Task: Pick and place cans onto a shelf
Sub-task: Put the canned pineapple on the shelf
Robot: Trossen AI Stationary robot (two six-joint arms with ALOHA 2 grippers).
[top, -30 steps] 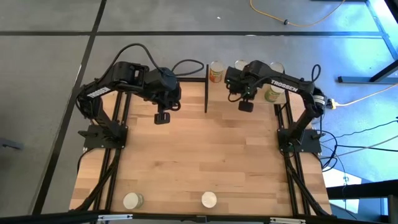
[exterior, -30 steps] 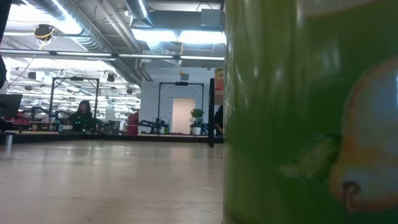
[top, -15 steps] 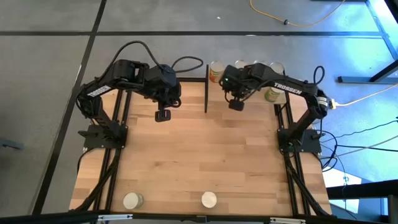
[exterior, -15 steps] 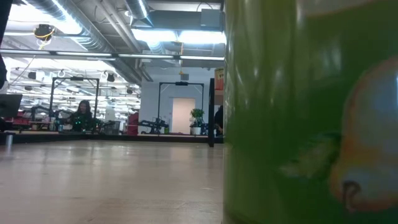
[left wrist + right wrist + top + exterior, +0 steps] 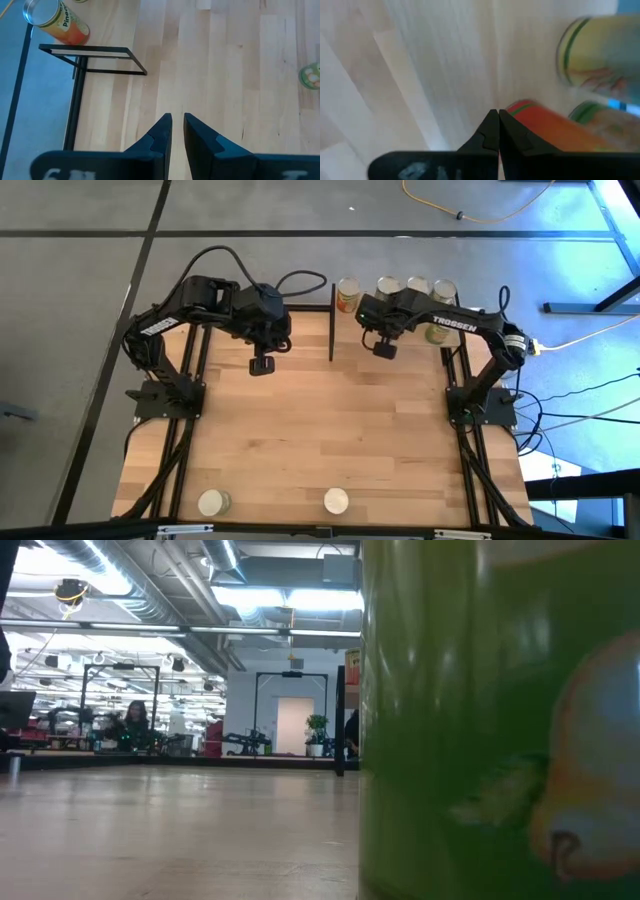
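Note:
Several cans stand in a row along the far edge of the shelf (image 5: 352, 330): one (image 5: 347, 294) beside the black upright panel (image 5: 331, 325), three more (image 5: 416, 286) to its right, and one (image 5: 437, 331) nearer. My right gripper (image 5: 383, 350) is shut and empty above the shelf; its wrist view shows an orange-red can (image 5: 545, 132), a yellow can (image 5: 600, 50) and a green can (image 5: 605, 125) just past its fingertips. My left gripper (image 5: 262, 366) is slightly open and empty, left of the panel. Two cans (image 5: 212, 502) (image 5: 336, 501) stand at the near edge.
A green can (image 5: 490, 720) stands right in front of the low camera and fills the right half of that view. The left wrist view shows the shelf's black frame (image 5: 95, 60) and an orange can (image 5: 55, 20). Bare wood lies between the arms.
My right gripper has gone a little toward the table's left edge, above the shelf, and the arm now uncovers more of the far row of cans. The cans have stayed where they were.

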